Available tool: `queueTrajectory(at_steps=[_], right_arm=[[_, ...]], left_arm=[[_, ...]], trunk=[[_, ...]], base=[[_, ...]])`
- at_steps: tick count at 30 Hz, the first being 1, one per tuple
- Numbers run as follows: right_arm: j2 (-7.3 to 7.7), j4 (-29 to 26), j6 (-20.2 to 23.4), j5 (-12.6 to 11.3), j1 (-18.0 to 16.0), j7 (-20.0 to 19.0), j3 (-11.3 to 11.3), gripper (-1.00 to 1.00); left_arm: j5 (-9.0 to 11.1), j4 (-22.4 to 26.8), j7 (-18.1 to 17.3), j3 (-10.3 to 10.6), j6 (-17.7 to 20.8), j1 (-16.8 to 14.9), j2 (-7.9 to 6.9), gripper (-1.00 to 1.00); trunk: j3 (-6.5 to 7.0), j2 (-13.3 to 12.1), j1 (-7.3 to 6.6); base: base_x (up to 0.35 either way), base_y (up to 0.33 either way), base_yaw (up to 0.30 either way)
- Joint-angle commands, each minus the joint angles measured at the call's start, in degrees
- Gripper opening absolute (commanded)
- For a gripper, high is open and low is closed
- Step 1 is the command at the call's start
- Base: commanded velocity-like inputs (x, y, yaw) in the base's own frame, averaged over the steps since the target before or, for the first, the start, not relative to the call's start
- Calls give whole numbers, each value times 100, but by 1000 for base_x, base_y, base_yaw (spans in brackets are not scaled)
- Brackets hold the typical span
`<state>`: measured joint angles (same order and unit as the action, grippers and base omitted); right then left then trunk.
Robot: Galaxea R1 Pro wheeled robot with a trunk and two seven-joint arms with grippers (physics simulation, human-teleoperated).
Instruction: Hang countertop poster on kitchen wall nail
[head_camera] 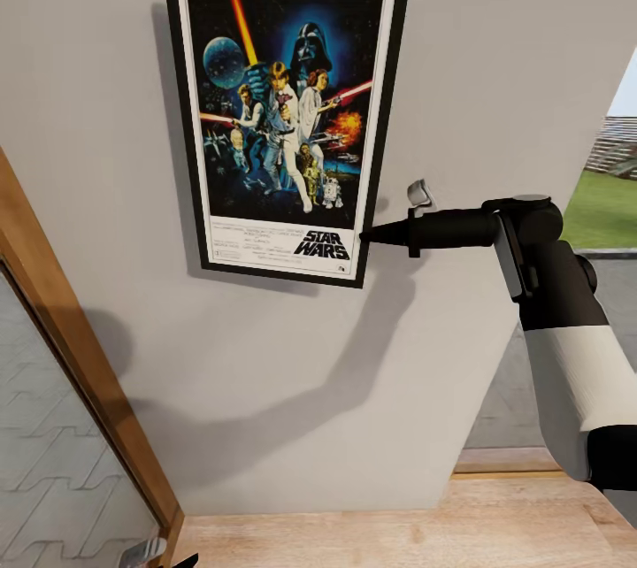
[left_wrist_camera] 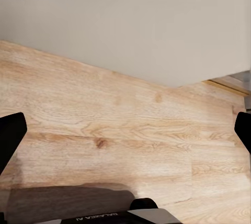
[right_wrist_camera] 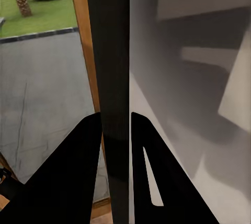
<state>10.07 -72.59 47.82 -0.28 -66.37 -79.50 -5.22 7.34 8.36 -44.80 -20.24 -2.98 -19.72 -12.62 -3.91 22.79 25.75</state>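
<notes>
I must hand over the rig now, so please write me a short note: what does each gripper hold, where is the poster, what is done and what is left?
Right gripper: shut on the lower right edge of the Star Wars poster; its frame edge sits between the fingers.
Left gripper: open, holds nothing, faces the wooden floor.
Poster: upright and flat against the grey wall; the nail cannot be seen.
Done: poster carried to the wall.
Left: confirm it hangs, then release and withdraw.

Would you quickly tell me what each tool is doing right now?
Left tool: open, holding nothing.
Right tool: shut on the poster at its edge.
</notes>
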Motion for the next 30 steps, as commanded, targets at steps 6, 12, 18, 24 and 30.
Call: queueTrajectory(at_steps=[6, 12, 18, 24, 30], right_arm=[[3, -1, 69, -8, -8, -22, -6, -100], [3, -1, 75, -8, -8, -22, -6, -100], [3, -1, 86, -8, -8, -22, -6, -100], [3, -1, 87, -8, -6, -22, -3, -100], [3, -1, 87, -7, -7, -22, -5, -100]], left_arm=[[57, -10, -11, 47, -27, -6, -3, 100], [57, -10, -11, 47, -27, -6, -4, 100], [57, -10, -11, 47, -27, -6, -4, 100], [57, -10, -11, 47, -27, -6, -3, 100], [57, -10, -11, 47, -27, -6, -4, 100]], trunk=[[-13, 13, 4], [-13, 13, 4], [-13, 13, 4], [-13, 13, 4], [-13, 13, 4]], base=[[0, 0, 0], [0, 0, 0], [0, 0, 0], [63, 0, 0], [21, 0, 0]])
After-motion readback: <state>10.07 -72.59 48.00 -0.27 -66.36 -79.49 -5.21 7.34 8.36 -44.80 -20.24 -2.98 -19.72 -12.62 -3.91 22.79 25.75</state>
